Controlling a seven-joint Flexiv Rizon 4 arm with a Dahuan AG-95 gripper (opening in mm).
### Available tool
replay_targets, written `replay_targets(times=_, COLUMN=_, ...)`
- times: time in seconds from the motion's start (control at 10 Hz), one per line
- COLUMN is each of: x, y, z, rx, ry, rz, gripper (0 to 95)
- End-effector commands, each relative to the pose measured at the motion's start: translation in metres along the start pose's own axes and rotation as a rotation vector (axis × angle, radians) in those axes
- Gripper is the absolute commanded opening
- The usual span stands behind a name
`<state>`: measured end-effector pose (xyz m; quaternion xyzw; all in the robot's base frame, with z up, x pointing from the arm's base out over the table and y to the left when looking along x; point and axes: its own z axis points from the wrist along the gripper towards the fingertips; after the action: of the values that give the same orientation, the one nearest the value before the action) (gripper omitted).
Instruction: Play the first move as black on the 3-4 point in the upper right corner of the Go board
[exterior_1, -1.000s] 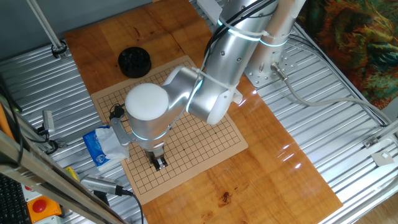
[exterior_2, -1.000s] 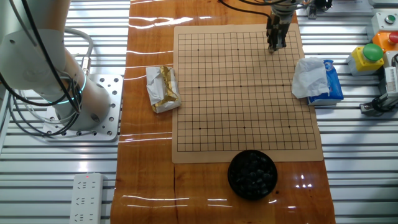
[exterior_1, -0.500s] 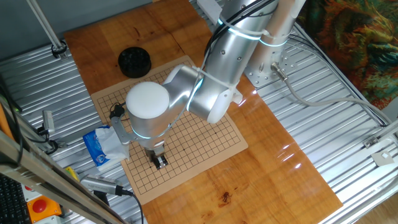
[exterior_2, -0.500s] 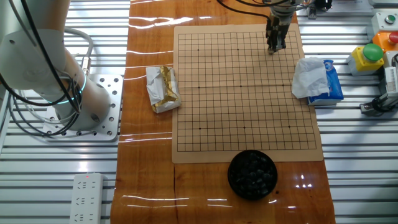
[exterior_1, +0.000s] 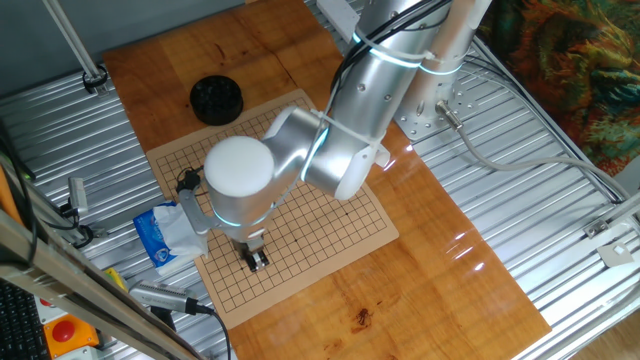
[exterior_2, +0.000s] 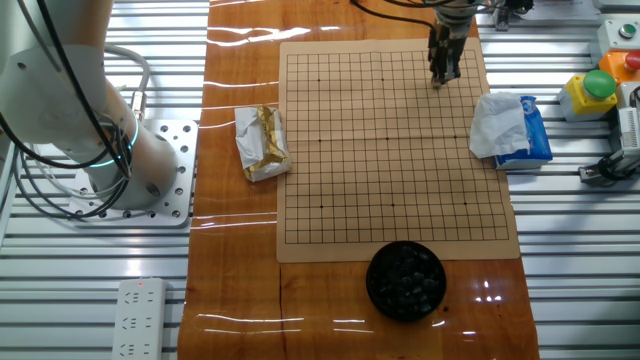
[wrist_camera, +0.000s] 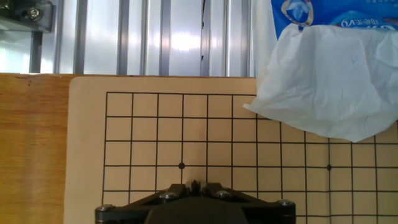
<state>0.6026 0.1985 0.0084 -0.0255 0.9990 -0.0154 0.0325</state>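
While my tool (exterior_2: 441, 78) is hanging low over the far right corner of the Go board (exterior_2: 390, 140), its two fingertips are sitting pressed together in the hand view, so I am holding it clenched; whether a stone is pinched between them I cannot tell, since the tips hide that spot. In the hand view the tool (wrist_camera: 194, 185) is pointing down just below a star dot on the grid, and the 3-4 point (wrist_camera: 207, 167) is lying just beside that dot, one line over away from the tissue side. No stone is showing anywhere on the board's grid. From one fixed view my tool (exterior_1: 257, 260) is standing upright over the board's near corner, with my silver arm (exterior_1: 330, 150) bending above the board.

Just off the board's edge beside my tool, a blue tissue pack (exterior_2: 512, 130) is lying on the desk (exterior_2: 240, 230), its white tissue spilling onto the board's margin. On the opposite side a crumpled gold wrapper (exterior_2: 262, 143) is resting near the board's other edge. A black bowl of black stones (exterior_2: 405, 280) is sitting at the board's far end, well apart from my tool.
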Motion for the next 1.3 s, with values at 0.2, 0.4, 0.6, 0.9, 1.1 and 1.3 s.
replay_targets(times=0.2, x=-0.0003, y=0.0008, z=0.0002, rx=0.004, ry=-0.003, rz=0.001, gripper=0.0)
replay_targets(times=0.4, x=-0.0003, y=0.0008, z=0.0002, rx=0.002, ry=-0.002, rz=0.000, gripper=19.0)
replay_targets(times=0.6, x=-0.0003, y=0.0008, z=0.0002, rx=0.003, ry=-0.002, rz=-0.001, gripper=19.0)
replay_targets(times=0.9, x=-0.0003, y=0.0008, z=0.0002, rx=0.003, ry=-0.003, rz=-0.003, gripper=19.0)
replay_targets(times=1.1, x=-0.0005, y=0.0011, z=-0.0001, rx=-0.003, ry=-0.005, rz=-0.002, gripper=19.0)
replay_targets(times=1.3, x=-0.0005, y=0.0015, z=-0.0005, rx=-0.015, ry=-0.008, rz=-0.001, gripper=19.0)
